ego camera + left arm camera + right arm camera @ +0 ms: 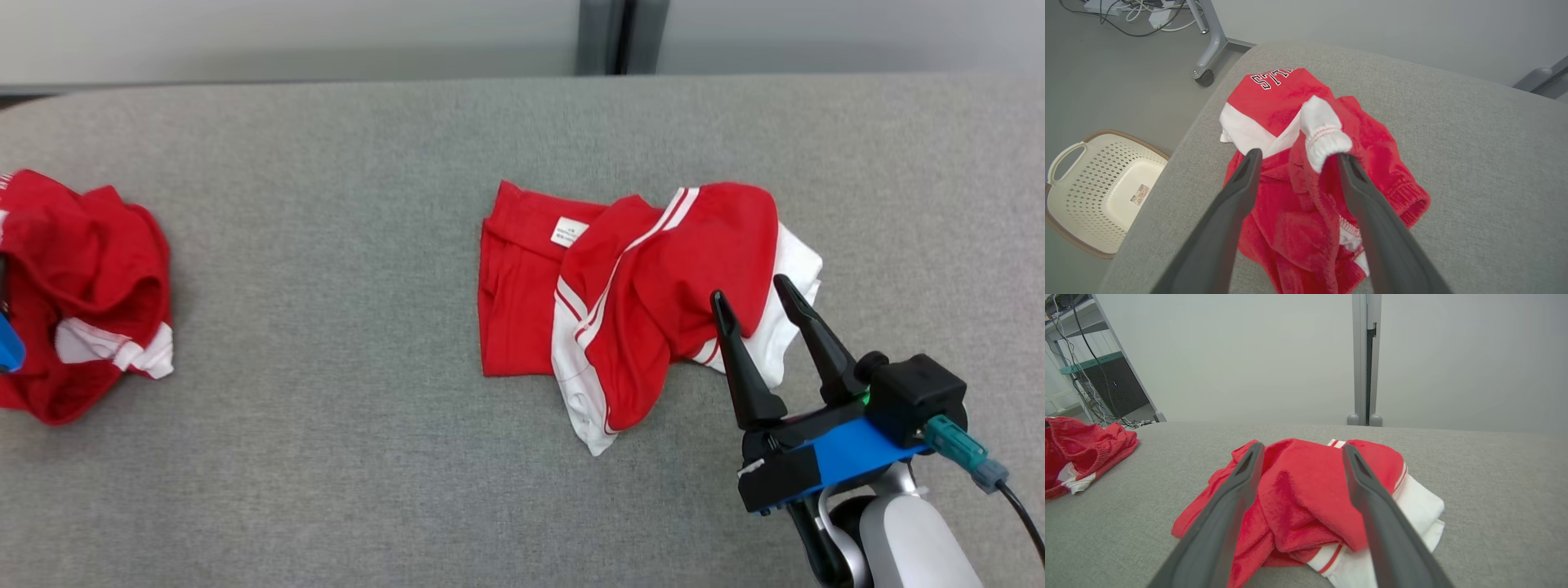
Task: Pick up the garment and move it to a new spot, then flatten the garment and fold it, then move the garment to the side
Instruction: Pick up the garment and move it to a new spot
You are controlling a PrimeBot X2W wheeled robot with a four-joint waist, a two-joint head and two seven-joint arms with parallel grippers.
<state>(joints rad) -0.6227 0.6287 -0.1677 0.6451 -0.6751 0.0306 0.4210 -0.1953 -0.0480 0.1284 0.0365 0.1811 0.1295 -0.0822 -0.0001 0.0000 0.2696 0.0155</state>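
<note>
Left gripper [1300, 155]: fingers are held spread and nothing is pinched; a white ribbed cuff stands between them, leaning on one finger.
Crumpled garment [1290, 212]: soft red fleece is heaped near the left end of the bench [1474, 163], probably set there for flattening.
Right gripper [751, 287]: fingers are spread and poised over the half-folded garment [653, 278], judged ready for a corner.
Half-folded garment: laid mid-bench; red over white, with striped trim and a label.
Bench: covered in grey woven cloth.
</note>
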